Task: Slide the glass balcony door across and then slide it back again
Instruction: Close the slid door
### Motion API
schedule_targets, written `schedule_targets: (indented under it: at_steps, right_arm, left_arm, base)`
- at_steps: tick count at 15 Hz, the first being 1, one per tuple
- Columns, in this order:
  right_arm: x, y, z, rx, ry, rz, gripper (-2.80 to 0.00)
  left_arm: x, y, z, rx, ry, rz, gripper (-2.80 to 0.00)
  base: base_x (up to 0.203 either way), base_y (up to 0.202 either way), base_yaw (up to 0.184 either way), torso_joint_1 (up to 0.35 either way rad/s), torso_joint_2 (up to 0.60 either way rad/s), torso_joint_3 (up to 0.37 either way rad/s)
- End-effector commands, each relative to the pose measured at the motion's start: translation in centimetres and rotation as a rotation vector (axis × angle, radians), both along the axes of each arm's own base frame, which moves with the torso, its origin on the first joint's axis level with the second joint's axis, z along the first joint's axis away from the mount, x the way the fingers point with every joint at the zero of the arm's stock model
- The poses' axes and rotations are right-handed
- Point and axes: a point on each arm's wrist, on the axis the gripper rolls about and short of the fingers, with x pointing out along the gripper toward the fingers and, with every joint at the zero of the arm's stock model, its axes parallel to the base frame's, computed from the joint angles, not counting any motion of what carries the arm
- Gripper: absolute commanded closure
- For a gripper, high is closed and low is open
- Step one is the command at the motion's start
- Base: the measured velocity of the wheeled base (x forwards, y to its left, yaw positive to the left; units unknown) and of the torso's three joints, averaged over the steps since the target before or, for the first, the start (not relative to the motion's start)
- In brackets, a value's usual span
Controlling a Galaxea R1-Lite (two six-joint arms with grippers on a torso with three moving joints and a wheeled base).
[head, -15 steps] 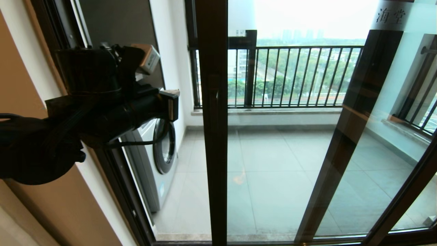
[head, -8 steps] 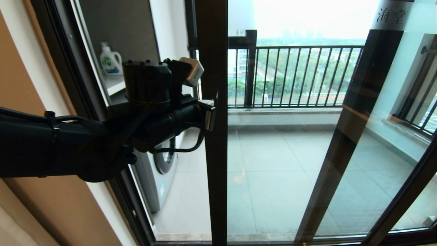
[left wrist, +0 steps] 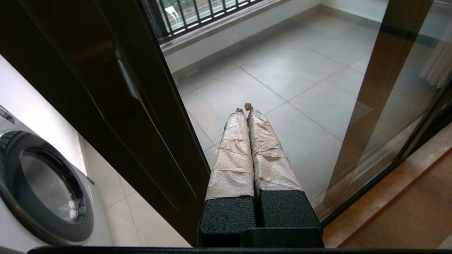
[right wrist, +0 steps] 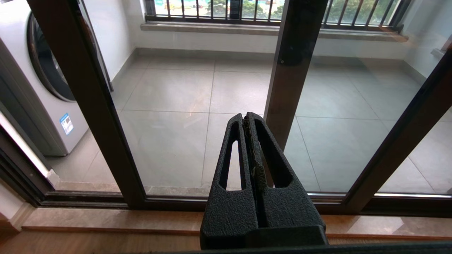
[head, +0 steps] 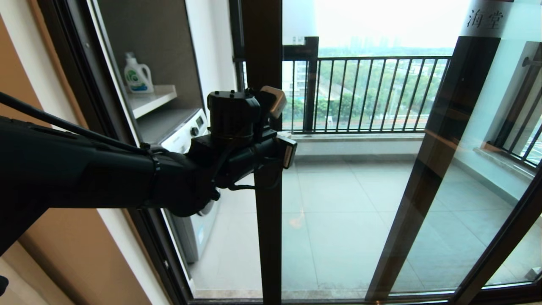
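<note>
held out across the doorway, near the head camera: left gripper (left wrist: 246, 110), taped fingers (left wrist: 233, 151) pressed flat together with nothing between them, lying just beside the inner face of the door's leading stile, on its glass side. further off and low: right gripper (right wrist: 247, 121), jaws likewise closed on nothing, parked facing the lower glass. next out: glass balcony door (head: 264, 237), its dark brown stile standing about mid-opening, a gap open to the left of it; bar handle (left wrist: 132, 86) on the stile's face.

probably the return slide, pushing the stile toward the left jamb. best done with the finger sides laid flat against the stile near handle height, pressed steadily along the track only, no twist, no pressure on the pane, slowing before the jamb to avoid a slam.

count, moving outward: two grippers, one sliding door with one handle, one handle-less framed panel (head: 436, 169) at right, one washing machine (head: 192, 203), one shelf (head: 152, 99) above it, one detergent bottle (head: 137, 76), one railing (head: 364, 95) along the far balcony edge.
</note>
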Motion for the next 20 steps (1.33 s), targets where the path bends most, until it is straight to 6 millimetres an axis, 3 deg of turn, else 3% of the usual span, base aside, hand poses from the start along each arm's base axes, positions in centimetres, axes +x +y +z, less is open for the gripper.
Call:
schedule_targets:
  at_steps: [1,5,12,20]
  right_arm:
    - [0.0,0.0,0.0,-0.001,0.002,0.001,0.00]
    - [0.0,0.0,0.0,-0.001,0.002,0.001,0.00]
    - [0.0,0.0,0.0,-0.001,0.002,0.001,0.00]
    - [0.0,0.0,0.0,-0.001,0.001,0.001,0.00]
  left_arm:
    - [0.6,-0.9,-0.3,-0.003,-0.009,0.022,0.00]
    - [1.7,-2.4,0.2,-0.029,-0.049,0.103,0.00]
    - [1.8,-2.2,-0.7,-0.005,-0.031,0.172,0.00]
    - [2.5,-1.0,-0.3,-0.005,-0.041,0.216,0.00]
  base:
    - [0.000,0.000,0.000,0.000,0.00,0.000]
    - [0.000,0.000,0.000,0.000,0.00,0.000]
    - [0.000,0.000,0.000,0.000,0.00,0.000]
    - [0.000,0.000,0.000,0.000,0.00,0.000]
